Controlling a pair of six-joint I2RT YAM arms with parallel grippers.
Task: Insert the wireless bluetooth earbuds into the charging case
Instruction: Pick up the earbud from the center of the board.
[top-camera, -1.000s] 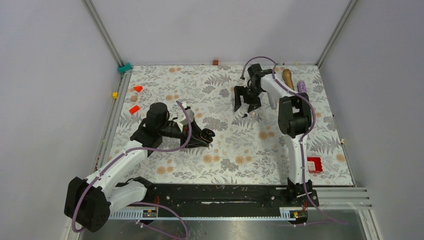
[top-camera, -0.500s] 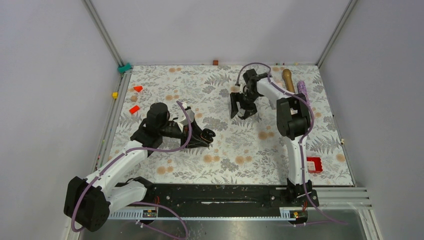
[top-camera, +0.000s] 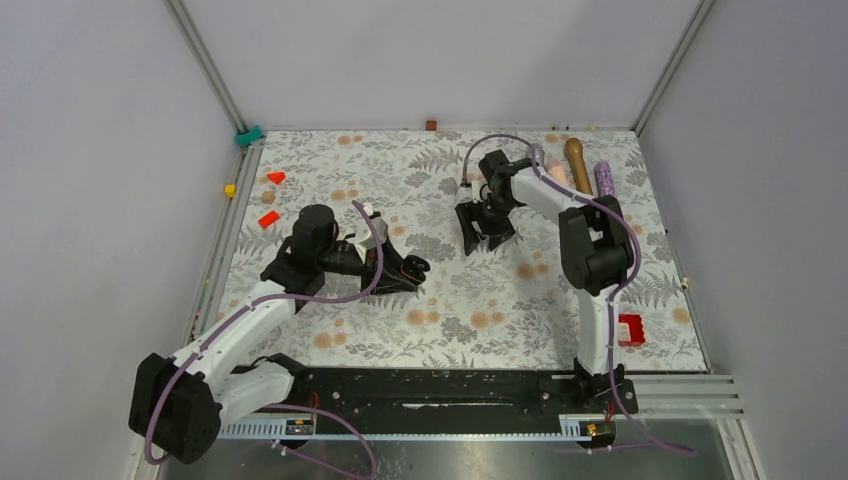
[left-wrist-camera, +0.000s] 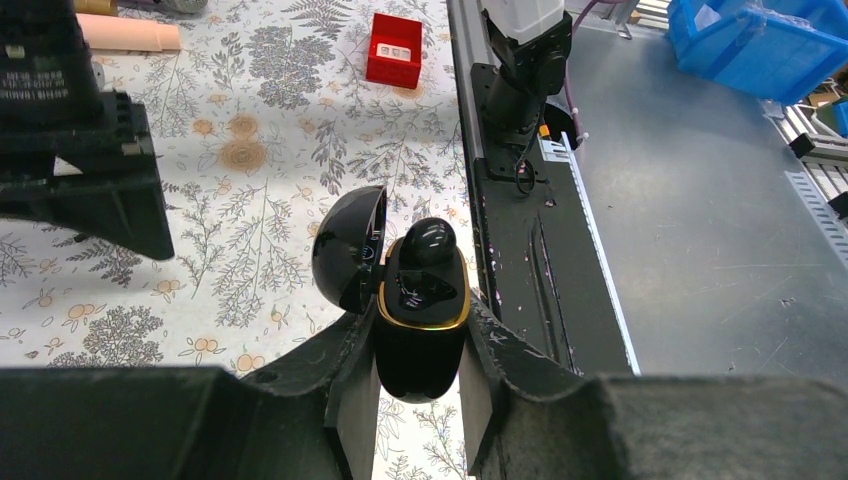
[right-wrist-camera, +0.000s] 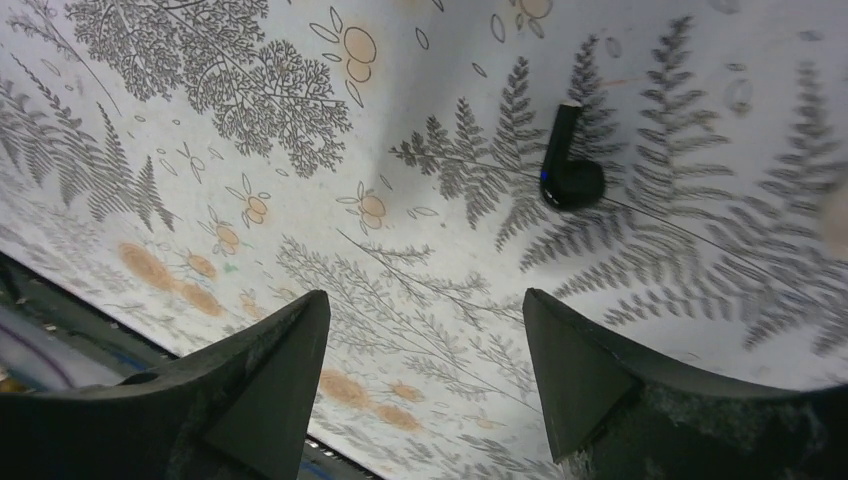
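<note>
My left gripper (left-wrist-camera: 420, 352) is shut on the charging case (left-wrist-camera: 421, 318), a glossy black shell with a gold rim, held well above the patterned table. Its lid (left-wrist-camera: 349, 250) hangs open to the left. A shiny black earbud (left-wrist-camera: 430, 240) sits at the case's far end. In the top view this gripper (top-camera: 405, 272) is left of centre. One black earbud (right-wrist-camera: 568, 172) lies on the cloth ahead and to the right of my right gripper (right-wrist-camera: 425, 345). That gripper (top-camera: 483, 236) is open, empty and points down at the cloth.
A brown cylinder (top-camera: 577, 158), a purple one (top-camera: 604, 178) and a pale-pink one (top-camera: 553, 172) lie at the back right. A red box (top-camera: 629, 328) sits near the right front. Red pieces (top-camera: 268, 218) and a yellow cube (top-camera: 230, 190) lie at the left edge.
My right gripper has moved nearer over the table, and its jaws have narrowed a little. The left arm and the case have not moved.
</note>
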